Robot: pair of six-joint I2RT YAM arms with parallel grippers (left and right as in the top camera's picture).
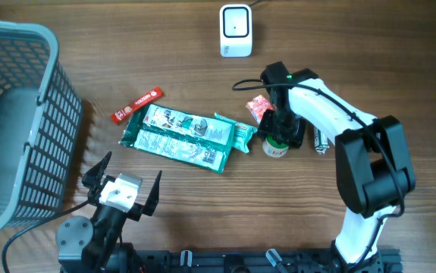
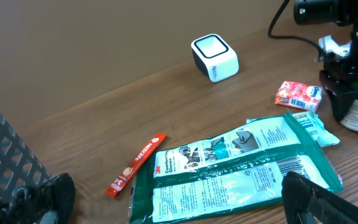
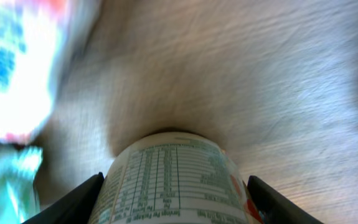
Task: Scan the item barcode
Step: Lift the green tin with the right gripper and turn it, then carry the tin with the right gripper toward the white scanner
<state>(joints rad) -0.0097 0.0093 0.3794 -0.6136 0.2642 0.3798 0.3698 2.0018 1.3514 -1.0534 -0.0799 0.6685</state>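
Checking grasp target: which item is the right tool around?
The green-capped white bottle, held between its fingers; the green packs, red stick and pink packet lie flat, outside them.

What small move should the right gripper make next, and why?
Probably lift the bottle. The right gripper straddles it, with fingers closed on its walls, and it moves with the gripper. A firm grip seems in place for lifting it.
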